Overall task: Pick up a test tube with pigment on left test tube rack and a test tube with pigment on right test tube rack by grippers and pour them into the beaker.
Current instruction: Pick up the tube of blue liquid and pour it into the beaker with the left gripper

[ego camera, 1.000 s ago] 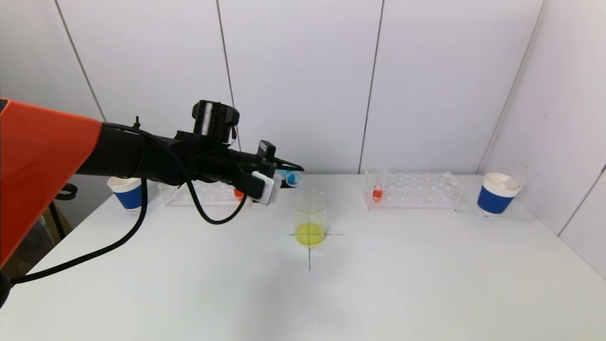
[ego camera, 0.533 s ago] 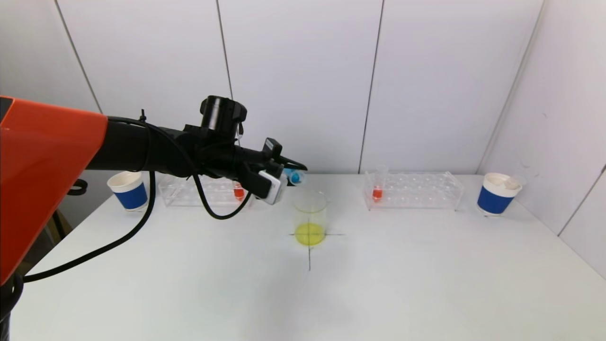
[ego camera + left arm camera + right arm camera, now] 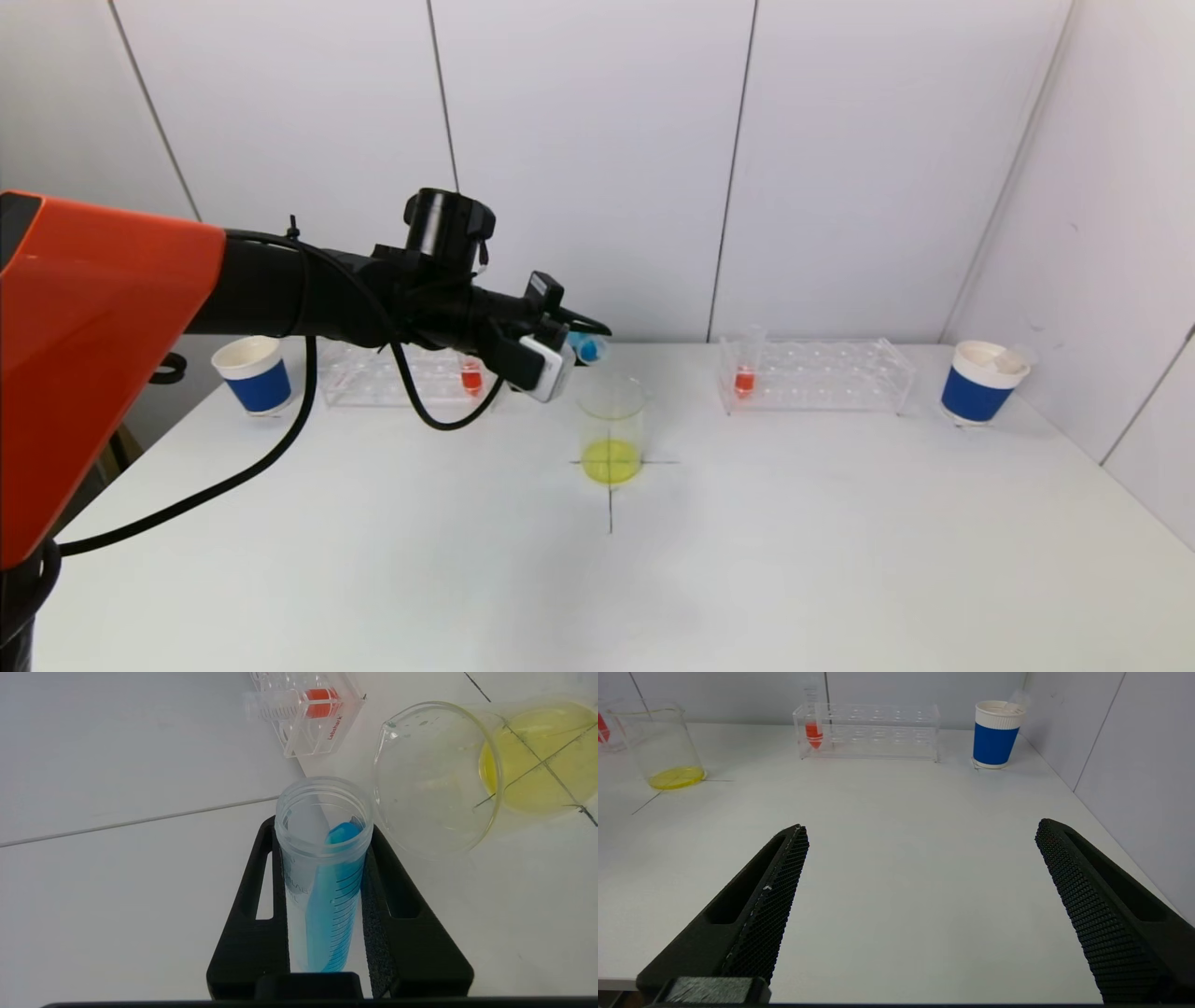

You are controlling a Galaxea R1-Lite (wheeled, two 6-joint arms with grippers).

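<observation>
In the head view, a test tube of blue pigment (image 3: 584, 348) is held tipped over by the left gripper (image 3: 579, 338), just above the beaker (image 3: 611, 427) of yellow liquid at the middle of the table (image 3: 747, 560). A red tube (image 3: 744, 378) is seen in the right rack (image 3: 814, 375) near the back edge.

In the left wrist view, the blue tube (image 3: 327, 872) is squeezed between both fingers (image 3: 254, 933), its mouth beside the beaker rim (image 3: 437, 779).

In the right wrist view, the right gripper (image 3: 920, 835) is spread wide, holding nothing, over the front right of the table.
</observation>
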